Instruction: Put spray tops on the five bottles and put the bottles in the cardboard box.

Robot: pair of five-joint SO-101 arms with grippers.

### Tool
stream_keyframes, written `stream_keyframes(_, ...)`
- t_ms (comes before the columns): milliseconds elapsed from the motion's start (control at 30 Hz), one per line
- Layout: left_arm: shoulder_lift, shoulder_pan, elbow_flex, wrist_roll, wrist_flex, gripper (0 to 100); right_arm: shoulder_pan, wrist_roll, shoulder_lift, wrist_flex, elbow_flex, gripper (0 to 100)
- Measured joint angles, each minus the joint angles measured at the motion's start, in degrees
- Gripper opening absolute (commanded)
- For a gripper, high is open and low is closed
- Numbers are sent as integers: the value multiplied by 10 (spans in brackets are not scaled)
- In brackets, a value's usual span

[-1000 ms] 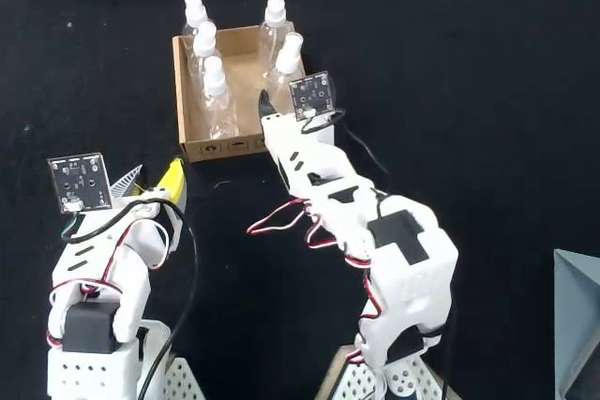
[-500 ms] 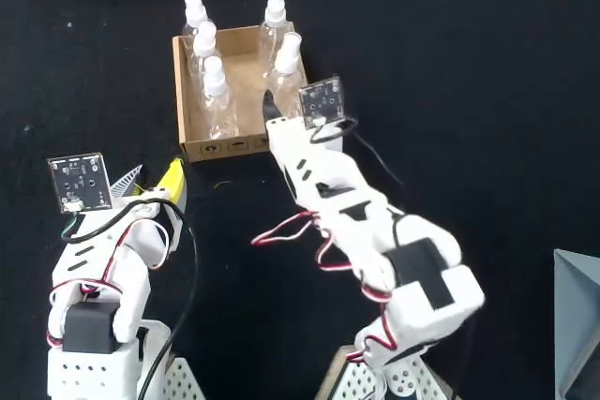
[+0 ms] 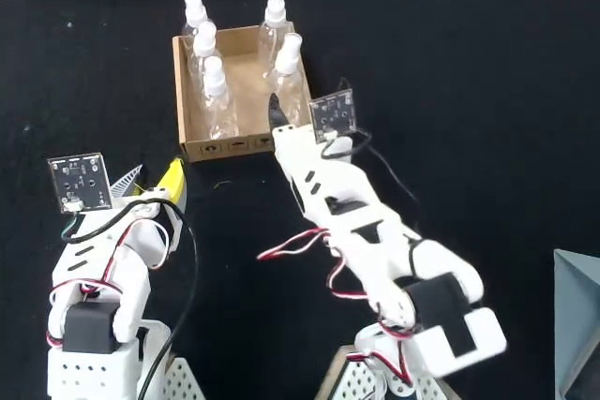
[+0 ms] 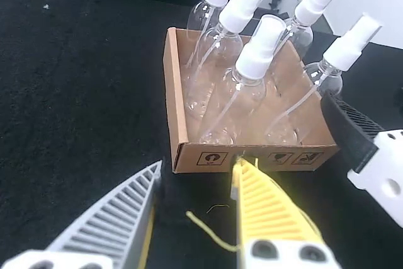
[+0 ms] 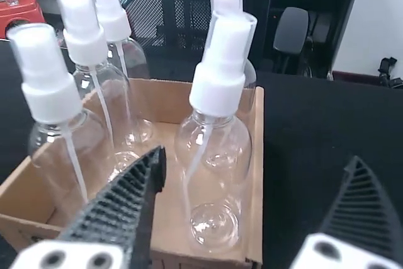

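High view: right tool (image 3: 300, 117), jaws apart, empty, edges rightward by the box (image 3: 225, 147); five capped bottles (image 3: 215, 91) inside, job likely done.

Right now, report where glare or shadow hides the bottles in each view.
High view: even light, the clear bottles look pale against the cardboard box, and shadows are lost on the black table. Left wrist view: two white spray tops sit against a bright backdrop. Right wrist view: small glints on the nearest bottle, dark room behind.
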Motion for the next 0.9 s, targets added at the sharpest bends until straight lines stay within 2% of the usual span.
stream_keyframes(733,0,0,0,0,0,166,0,0,-137,0,71,371)
stream_keyframes(900,0,0,0,0,0,166,0,0,-137,0,71,287)
